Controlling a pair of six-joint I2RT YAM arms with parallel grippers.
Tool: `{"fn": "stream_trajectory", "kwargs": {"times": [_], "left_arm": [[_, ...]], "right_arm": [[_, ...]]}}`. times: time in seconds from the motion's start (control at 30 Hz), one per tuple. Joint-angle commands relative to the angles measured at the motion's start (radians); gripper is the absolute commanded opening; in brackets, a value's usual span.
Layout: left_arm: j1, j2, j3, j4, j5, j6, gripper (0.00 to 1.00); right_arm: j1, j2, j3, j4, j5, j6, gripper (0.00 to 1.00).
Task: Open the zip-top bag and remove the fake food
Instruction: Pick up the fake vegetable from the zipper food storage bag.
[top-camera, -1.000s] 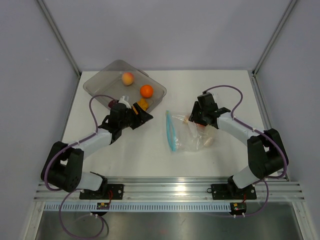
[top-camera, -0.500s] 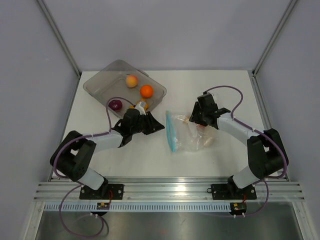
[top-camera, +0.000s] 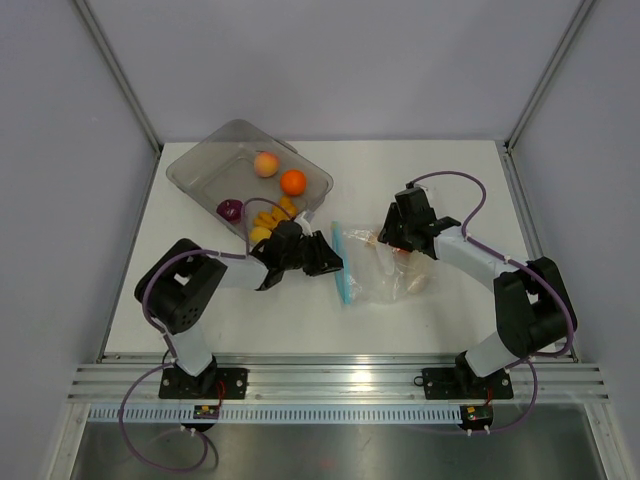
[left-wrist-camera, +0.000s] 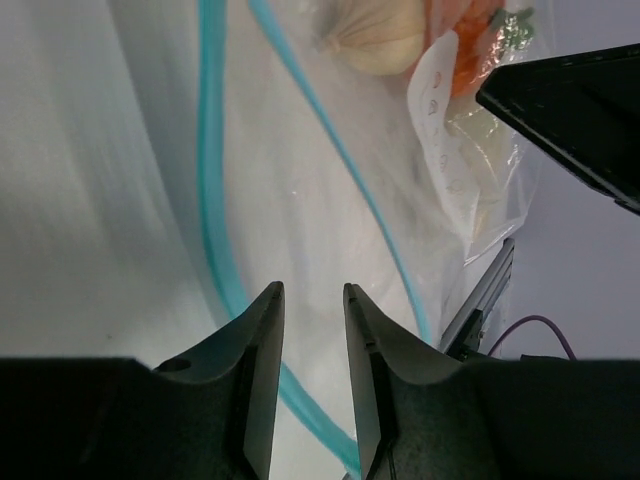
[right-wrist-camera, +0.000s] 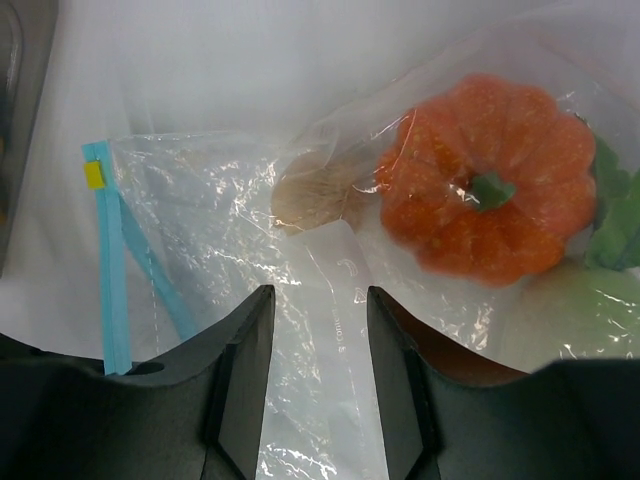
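We are noting the grey tray (top-camera: 200, 165), with several toy pieces in it, lying behind the left end effector (left-wrist-camera: 310, 300). That end effector is standing narrowly parted, grasping nothing we can make out. The zip-top bag (top-camera: 378, 278) is lying flat on the desk (top-camera: 290, 315) directly ahead of it. Its teal zip strip (left-wrist-camera: 212, 200) is running lengthwise beyond the fingertips, tracks parted. The left arm is sitting nearer the mouth. The right end effector (right-wrist-camera: 318, 320) is standing half parted over the film. The fake food (right-wrist-camera: 490, 195) is sitting inside, ahead and to its right. Bare desk is lying toward the arm bases for withdrawal.
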Motion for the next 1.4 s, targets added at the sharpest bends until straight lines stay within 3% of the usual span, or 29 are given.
{"fn": "stream_trajectory", "kwargs": {"times": [0.0, 0.37, 0.57, 0.87, 1.03, 1.37], "left_arm": [[-0.014, 0.046, 0.063, 0.062, 0.036, 0.007, 0.34], [-0.014, 0.075, 0.136, 0.0, 0.019, 0.06, 0.39], [-0.014, 0.101, 0.159, -0.018, 0.012, 0.071, 0.44], [-0.015, 0.128, 0.181, -0.035, 0.015, 0.08, 0.45], [-0.014, 0.132, 0.184, -0.033, 0.013, 0.08, 0.46], [-0.015, 0.134, 0.188, -0.021, 0.009, 0.096, 0.57]], "right_arm": [[-0.004, 0.002, 0.013, 0.033, 0.006, 0.006, 0.49], [-0.004, 0.057, 0.048, 0.062, 0.098, 0.028, 0.45], [-0.004, 0.064, 0.021, 0.136, 0.163, 0.06, 0.45], [-0.004, 0.044, -0.038, 0.248, 0.189, 0.093, 0.48], [0.001, 0.129, 0.016, 0.213, 0.177, 0.083, 0.48], [0.038, 0.264, 0.16, 0.043, 0.171, 0.038, 0.48]]}}
